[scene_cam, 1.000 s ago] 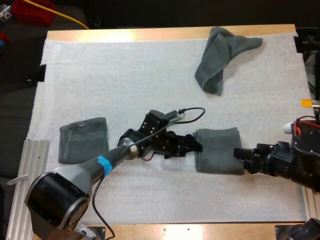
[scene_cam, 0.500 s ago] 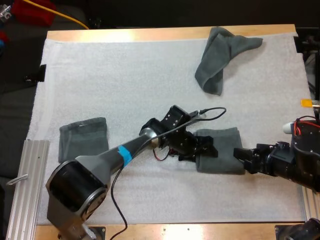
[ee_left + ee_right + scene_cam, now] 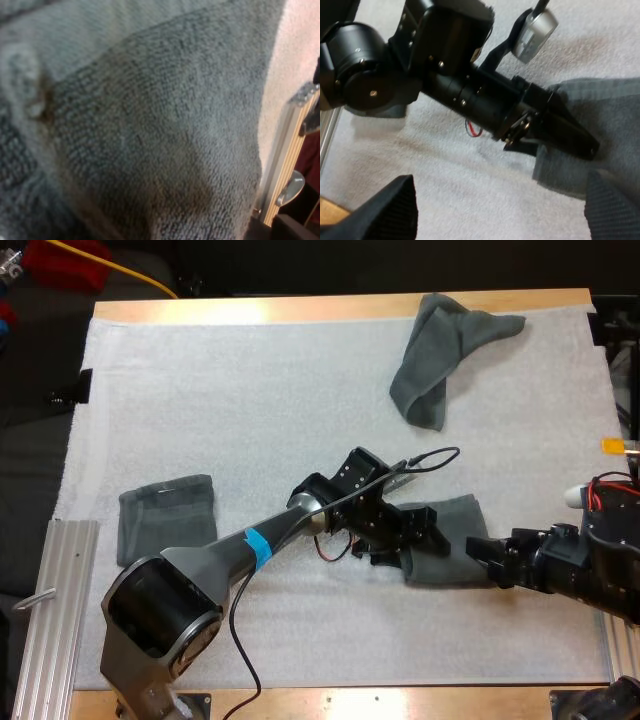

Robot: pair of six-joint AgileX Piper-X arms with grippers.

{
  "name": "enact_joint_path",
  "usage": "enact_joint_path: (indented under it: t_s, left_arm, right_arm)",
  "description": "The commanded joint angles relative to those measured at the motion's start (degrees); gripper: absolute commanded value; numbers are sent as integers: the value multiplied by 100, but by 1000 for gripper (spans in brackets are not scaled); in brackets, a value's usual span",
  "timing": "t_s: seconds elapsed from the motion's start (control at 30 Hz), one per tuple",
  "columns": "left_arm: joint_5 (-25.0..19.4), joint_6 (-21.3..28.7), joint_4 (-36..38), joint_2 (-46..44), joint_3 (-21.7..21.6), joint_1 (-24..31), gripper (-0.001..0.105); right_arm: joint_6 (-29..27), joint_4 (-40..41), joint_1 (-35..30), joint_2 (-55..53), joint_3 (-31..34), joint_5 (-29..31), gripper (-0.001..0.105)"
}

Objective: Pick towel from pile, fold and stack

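Resting at the left edge of the dark grey-green folded towel (image 3: pixel 455 535), the left gripper (image 3: pixel 420 542) gives no sign of its grip: cannot tell. The right gripper (image 3: pixel 478 558), at the towel's right edge, gapes wide, holding nothing.

1. High view: set high above the table, faced almost straight down. The whole white mat (image 3: pixel 200 390) is taken in from well above.
2. Left wrist view: carried on the left arm and held almost against the folded towel (image 3: pixel 150 125). Its weave is seen at very close range.
3. Right wrist view: carried on the right arm and aimed low across the white mat toward the left gripper (image 3: pixel 575 140), from nearby.
4. Overlap: the folded towel is caught by all three views. The left gripper at its edge is shared by the high and right wrist views.
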Motion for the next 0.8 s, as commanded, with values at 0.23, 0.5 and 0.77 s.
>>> enact_joint_path:
  t_s: [0.23, 0.5, 0.77]
  left_arm:
    - [-10, -69, -22, 2, -32, -11, 8]
    - [77, 550, 142, -213, -32, -8, 0]
    - [49, 1917, 1143, -1245, -32, 190, 0]
  right_arm:
    - [-71, 11, 15, -21, -35, -83, 68]
    - [-71, 11, 15, -21, -35, -83, 68]
    - [-73, 11, 15, -21, -35, -43, 68]
